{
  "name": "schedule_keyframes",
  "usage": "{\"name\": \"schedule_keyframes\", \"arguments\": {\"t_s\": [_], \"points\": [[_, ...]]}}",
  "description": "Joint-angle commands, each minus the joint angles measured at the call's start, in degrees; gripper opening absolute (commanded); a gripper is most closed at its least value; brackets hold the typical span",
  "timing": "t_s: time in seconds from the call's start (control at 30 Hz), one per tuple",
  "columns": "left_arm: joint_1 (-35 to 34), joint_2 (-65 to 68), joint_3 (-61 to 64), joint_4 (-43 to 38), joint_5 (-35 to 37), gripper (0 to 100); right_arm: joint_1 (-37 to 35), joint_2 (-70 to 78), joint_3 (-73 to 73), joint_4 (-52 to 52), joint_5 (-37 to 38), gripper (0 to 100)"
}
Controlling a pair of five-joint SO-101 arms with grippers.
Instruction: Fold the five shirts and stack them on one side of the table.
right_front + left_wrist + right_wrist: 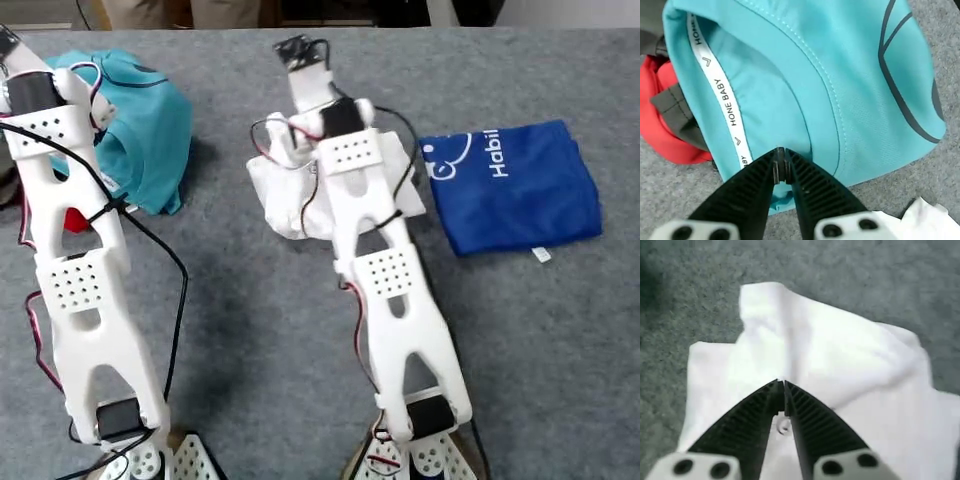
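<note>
As the right claw [781,386] hangs clenched directly over the white shirt [840,355], it's nearest. Clenched too, the left claw [781,167] tops the teal shirt [830,75].

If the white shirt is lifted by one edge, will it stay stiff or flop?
Probably flop: the white shirt lies in soft creases. Likely light, since the cloth looks thin. Pushed, it may bunch rather than slide, as the table looks fuzzy.

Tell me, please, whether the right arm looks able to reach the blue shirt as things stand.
Probably yes: the blue shirt lies uncovered right beside the white shirt that the right arm is over, and nothing stands between them.
</note>
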Motion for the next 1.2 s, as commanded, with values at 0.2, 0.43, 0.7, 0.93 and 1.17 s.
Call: {"name": "schedule_keyframes", "arguments": {"t_s": [0.2,0.43,0.7,0.93,1.17], "points": [[0.9,-0.6,-2.4,0.3,0.4,2,4.9,-6.4,-2.7,4.6,0.6,4.1],[0.9,-0.3,-2.4,0.3,0.4,2,-2.7,-6.3,-2.1,-1.1,-2.7,38.4],[0.9,-0.3,-2.4,0.3,0.4,2,-8.0,1.5,-2.3,-13.4,-4.6,30.2],[0.9,-0.3,-2.4,0.3,0.4,2,-7.5,6.9,-2.7,-18.9,-4.2,15.1],[0.9,-0.2,-2.4,0.3,0.4,2,-5.7,4.7,-2.8,-18.7,-4.4,14.4]]}}
